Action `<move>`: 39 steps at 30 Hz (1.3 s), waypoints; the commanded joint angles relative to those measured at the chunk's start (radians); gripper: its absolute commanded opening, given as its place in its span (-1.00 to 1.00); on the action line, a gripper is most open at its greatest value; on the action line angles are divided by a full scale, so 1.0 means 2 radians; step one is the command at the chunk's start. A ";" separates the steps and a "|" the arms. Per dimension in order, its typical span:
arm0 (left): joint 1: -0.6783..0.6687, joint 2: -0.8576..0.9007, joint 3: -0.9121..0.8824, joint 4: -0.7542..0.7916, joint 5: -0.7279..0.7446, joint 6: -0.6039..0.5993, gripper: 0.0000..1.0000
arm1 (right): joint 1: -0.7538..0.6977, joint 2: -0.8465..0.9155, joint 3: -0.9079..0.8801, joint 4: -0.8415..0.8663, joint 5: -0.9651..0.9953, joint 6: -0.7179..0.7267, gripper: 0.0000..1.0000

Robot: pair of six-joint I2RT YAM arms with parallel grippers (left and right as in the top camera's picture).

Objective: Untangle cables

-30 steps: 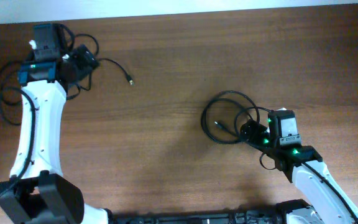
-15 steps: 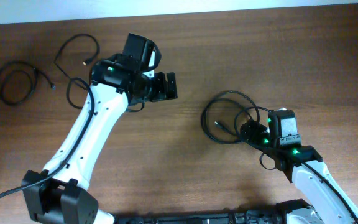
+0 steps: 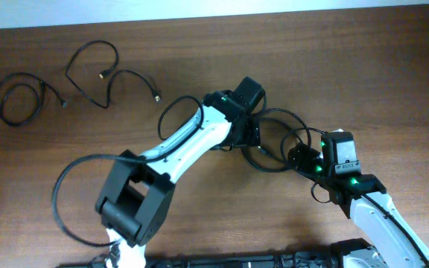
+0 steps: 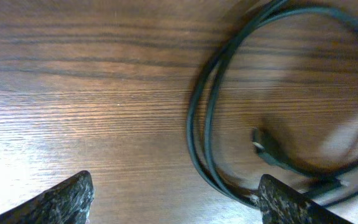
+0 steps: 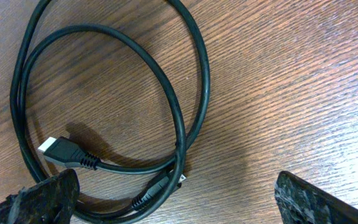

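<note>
1. A thin black cord lies at the far left of the wooden counter, wound flat into a roughly round coil. A short tail runs out to the right and ends in a small dark plug.
2. A second thin black cord lies just right of the first and apart from it. It is uncoiled, in an open squiggle: a loop at the top, a V-shaped dip, then an arch. Both small plug ends lie free.
3. A third thin black cord lies well apart from the others, right of centre, in two overlapping flat loops. A black plug with a silvery tip rests inside the loops, and a second black plug lies against the strands.
</note>
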 commanded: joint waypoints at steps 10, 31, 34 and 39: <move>-0.016 0.064 -0.002 0.026 0.025 -0.067 0.35 | 0.001 -0.001 0.001 0.000 0.006 -0.003 0.97; 0.127 -0.208 0.039 -0.144 -0.190 -0.115 -1.00 | 0.001 -0.001 0.001 0.000 0.006 -0.003 0.97; 0.145 -0.262 0.039 -0.171 -0.228 -0.169 -1.00 | 0.001 -0.001 0.001 0.000 0.006 -0.003 0.97; 0.150 -0.323 0.039 -0.248 -0.400 -0.264 -1.00 | 0.001 -0.001 0.001 0.000 0.006 -0.003 0.97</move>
